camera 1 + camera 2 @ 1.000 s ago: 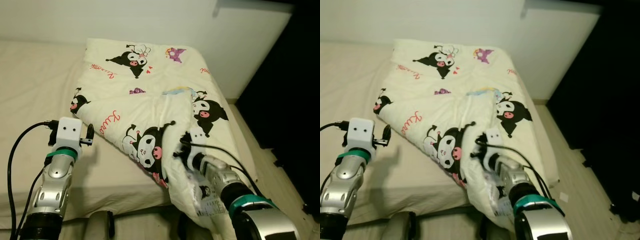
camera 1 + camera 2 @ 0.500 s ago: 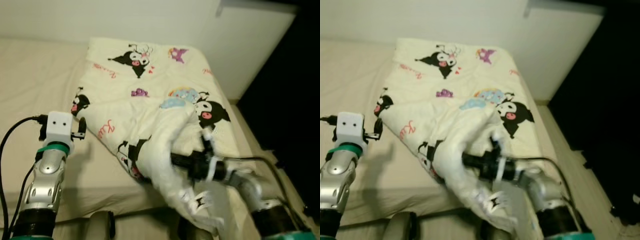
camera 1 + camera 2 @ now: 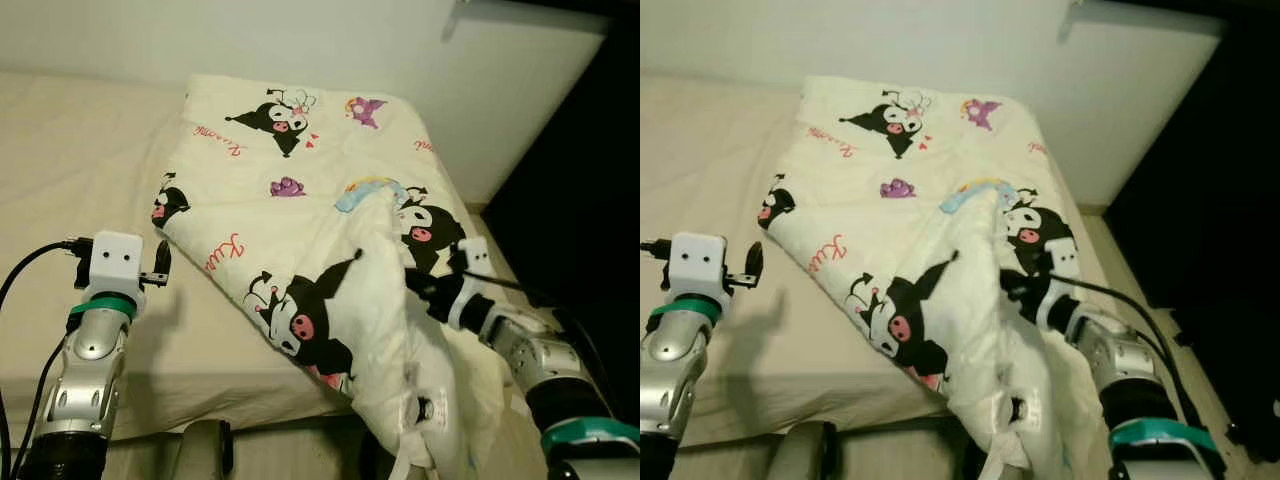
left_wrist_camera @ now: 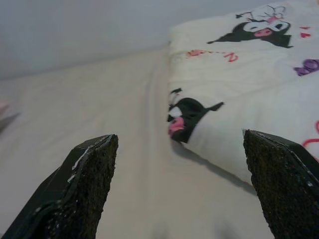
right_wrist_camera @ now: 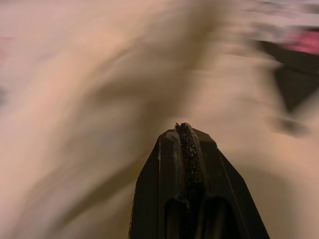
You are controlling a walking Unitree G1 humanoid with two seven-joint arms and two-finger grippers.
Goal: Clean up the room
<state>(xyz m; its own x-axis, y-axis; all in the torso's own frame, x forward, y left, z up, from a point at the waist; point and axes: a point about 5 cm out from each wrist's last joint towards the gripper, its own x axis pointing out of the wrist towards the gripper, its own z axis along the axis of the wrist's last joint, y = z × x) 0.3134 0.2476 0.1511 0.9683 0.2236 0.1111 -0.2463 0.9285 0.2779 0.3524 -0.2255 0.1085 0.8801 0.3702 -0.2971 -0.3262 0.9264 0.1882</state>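
A cream blanket (image 3: 290, 190) printed with black cartoon figures lies across the right half of a bed (image 3: 80, 150). Its near corner (image 3: 420, 430) hangs over the bed's front edge. My right gripper (image 3: 415, 285) is at the blanket's right side, its tip against a raised fold. In the right wrist view the right gripper (image 5: 183, 130) is shut, pads together, with blurred cloth beyond the tip. My left gripper (image 3: 158, 265) hovers open over bare sheet just left of the blanket's edge. The left wrist view shows both black fingers (image 4: 84, 184) spread wide.
A white wall (image 3: 300, 40) runs behind the bed. To the right of the bed there is a strip of floor (image 3: 1200, 380) and a dark space. The bed's left half is bare beige sheet.
My right arm has swung back to the right from its reach to the left. The bunched blanket over it has dropped into a flatter fold, showing the cartoon print again. The left arm has barely moved.
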